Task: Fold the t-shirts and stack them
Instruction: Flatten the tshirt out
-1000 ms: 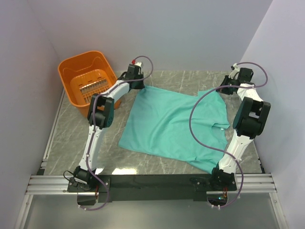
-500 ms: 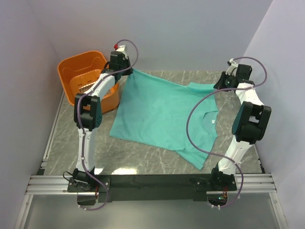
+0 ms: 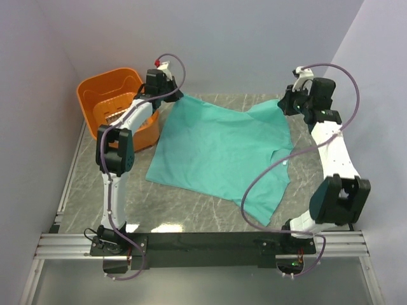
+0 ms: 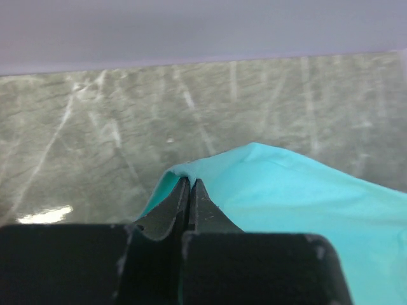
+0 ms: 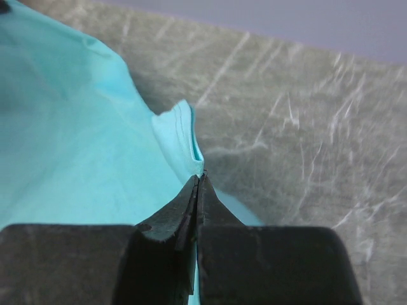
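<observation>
– Since both jaws pinch it, why is the t-shirt [image 3: 219, 152] stretched between them?
– Probably to lay it flat: left gripper [image 4: 189, 185] clamped on a corner, right gripper [image 5: 198, 180] on a hemmed edge, cloth trailing onto the table [image 3: 95, 184]. Count: one t-shirt, two grippers, one basket [image 3: 95, 89] beside the left jaws.

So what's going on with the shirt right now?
Both arms are handling one plain teal-green cloth t-shirt. The left claw is shut on its far left corner, near the orange plastic basket. The right claw is shut on its far right edge. That far edge hangs raised between them, and the rest lies spread on the grey marbled table. No fold has been made yet.
</observation>
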Robot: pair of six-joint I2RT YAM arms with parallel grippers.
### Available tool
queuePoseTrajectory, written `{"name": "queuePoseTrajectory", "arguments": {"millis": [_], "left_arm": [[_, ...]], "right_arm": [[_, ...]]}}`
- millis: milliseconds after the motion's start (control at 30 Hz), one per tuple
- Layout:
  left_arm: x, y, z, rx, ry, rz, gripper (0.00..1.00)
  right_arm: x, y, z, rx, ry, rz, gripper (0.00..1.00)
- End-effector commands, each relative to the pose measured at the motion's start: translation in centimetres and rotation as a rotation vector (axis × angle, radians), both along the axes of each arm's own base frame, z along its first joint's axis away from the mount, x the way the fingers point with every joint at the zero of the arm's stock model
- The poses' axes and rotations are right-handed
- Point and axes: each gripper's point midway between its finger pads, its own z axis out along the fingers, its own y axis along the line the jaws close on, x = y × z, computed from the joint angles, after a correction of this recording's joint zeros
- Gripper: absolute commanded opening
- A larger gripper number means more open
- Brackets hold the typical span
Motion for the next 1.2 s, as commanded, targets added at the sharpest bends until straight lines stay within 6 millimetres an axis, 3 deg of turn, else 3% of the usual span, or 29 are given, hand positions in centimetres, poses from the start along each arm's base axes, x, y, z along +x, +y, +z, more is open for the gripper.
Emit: {"name": "queuePoseTrajectory", "arguments": {"millis": [0,67,100,133,167,200,233,267,300,333,367,433,467,500,533,567,600,633,700,733,833,967,1100,1167], "left_arm": [[-2.3,-1.8,13.4,-0.143,-0.24,-0.099,0.0],[-3.5,-2.1,16.1,-0.178,-0.293,-0.118,0.0],[-5.1,-2.0,19.9,-0.205,-0.367,-0.137,0.0],[-6.0,-1.8,20.3,-0.212,-0.373,-0.138,0.0],[-8.3,-1.3,24.3,-0.234,-0.446,-0.146,0.0],[-9.5,-1.1,25.8,-0.243,-0.478,-0.148,0.0],[-10.7,-0.7,26.3,-0.249,-0.505,-0.145,0.0],[-13.5,0.1,30.0,-0.263,-0.58,-0.146,0.0],[-14.7,0.6,31.2,-0.264,-0.611,-0.131,0.0],[-15.9,1.0,31.2,-0.259,-0.618,-0.126,0.0],[-18.8,1.9,34.2,-0.261,-0.689,-0.125,0.0],[-20.9,3.0,35.0,-0.248,-0.723,-0.096,0.0],[-23.7,4.0,37.3,-0.245,-0.785,-0.083,0.01],[-24.8,4.6,38.1,-0.242,-0.807,-0.068,0.0],[-25.7,5.4,38.7,-0.239,-0.825,-0.034,0.0],[-28.2,6.4,40.6,-0.239,-0.881,-0.021,0.0],[-29.3,6.9,41.3,-0.239,-0.902,-0.008,0.0],[-30.5,7.5,42.5,-0.241,-0.931,0.008,0.0],[-33.3,8.9,44.5,-0.239,-0.986,0.043,0.0],[-34.5,9.3,45.7,-0.242,-1.02,0.053,0.0],[-37.5,10.9,47.9,-0.243,-1.082,0.095,0.0],[-38.3,11.9,48.4,-0.228,-1.102,0.142,0.0],[-35.8,11.8,46.1,-0.197,-1.052,0.171,0.0],[-33.6,11.0,43.7,-0.185,-0.993,0.156,0.0]], "right_arm": [[-2.3,0.4,7.4,-0.068,-0.179,0.003,0.0],[-3.7,0.6,11.8,-0.08,-0.266,0.005,0.0],[-4.4,0.6,12.9,-0.086,-0.279,0.005,0.0],[-5.1,0.6,15.4,-0.099,-0.331,0.004,0.0],[-6.4,0.7,17.3,-0.106,-0.374,0.0,0.0],[-7.2,0.8,18.5,-0.11,-0.396,-0.001,0.0],[-8.3,0.8,20.9,-0.12,-0.451,-0.007,0.0],[-10.0,0.8,22.9,-0.129,-0.5,-0.014,0.0],[-11.1,0.8,24.0,-0.132,-0.518,-0.019,0.0],[-12.6,0.8,26.6,-0.138,-0.579,-0.033,0.0],[-14.5,0.8,28.4,-0.142,-0.626,-0.044,0.0],[-17.5,0.4,32.0,-0.14,-0.713,-0.083,0.0],[-19.4,0.4,33.5,-0.145,-0.757,-0.099,0.0],[-20.7,0.1,34.5,-0.15,-0.775,-0.121,0.0],[-23.0,0.3,37.0,-0.15,-0.843,-0.138,0.0],[-24.4,0.1,37.9,-0.15,-0.862,-0.163,0.0],[-25.6,0.1,39.0,-0.15,-0.893,-0.178,0.0],[-28.3,0.6,41.3,-0.144,-0.968,-0.186,0.0],[-31.0,0.8,43.0,-0.136,-1.027,-0.204,0.0],[-33.4,1.2,44.5,-0.128,-1.09,-0.213,0.0],[-37.3,1.0,46.9,-0.127,-1.198,-0.27,0.0],[-38.5,0.4,47.3,-0.146,-1.23,-0.319,0.0],[-35.6,-0.1,45.6,-0.161,-1.153,-0.316,0.0],[-32.7,-0.3,43.5,-0.166,-1.071,-0.291,0.0]]}}
